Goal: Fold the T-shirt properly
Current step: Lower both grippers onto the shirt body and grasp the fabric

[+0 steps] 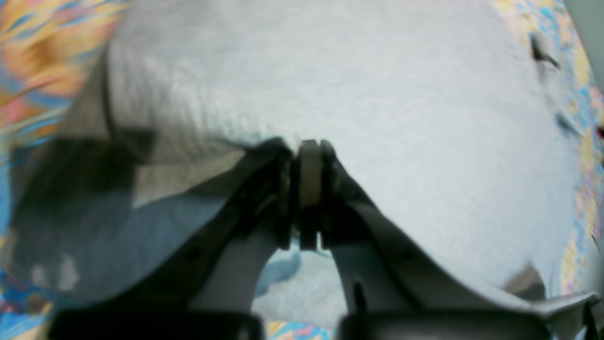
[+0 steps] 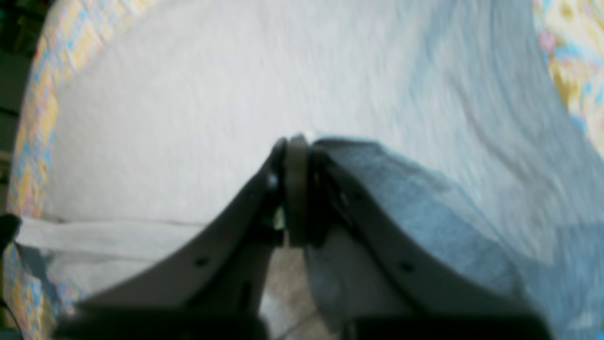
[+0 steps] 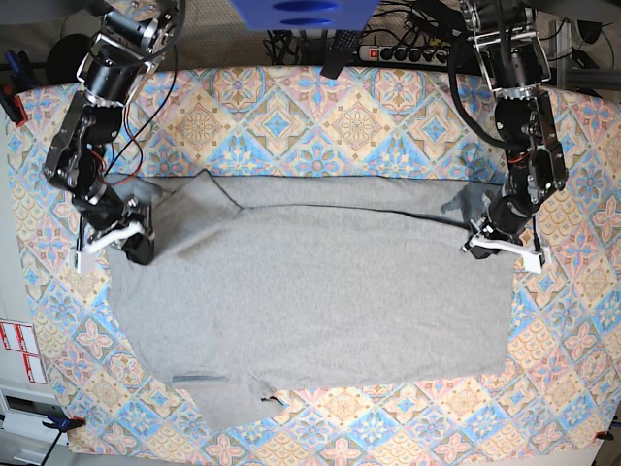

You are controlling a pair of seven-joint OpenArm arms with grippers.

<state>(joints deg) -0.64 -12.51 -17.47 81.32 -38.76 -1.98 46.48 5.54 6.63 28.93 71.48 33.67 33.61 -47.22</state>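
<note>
The T-shirt (image 3: 310, 301) is spread wide on the patterned cloth (image 3: 320, 116), one far edge apparently folded over; further folds are judged outstanding. The left gripper (image 3: 482, 239) and right gripper (image 3: 136, 241) are each clamped on a shirt edge.

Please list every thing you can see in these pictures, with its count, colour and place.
T-shirt: one, heather grey, spread across the middle of the table, partly folded.
Tablecloth: one, patterned in blue, orange and cream, covering the table under the shirt.
Power strip: one, white with cables, behind the far table edge.
Blue object: one, at the top edge, partly cut off.
Right hand: one, dark with black tips, shut on the T-shirt's edge.
Left hand: one, dark with black tips, shut on the T-shirt's opposite edge.
</note>
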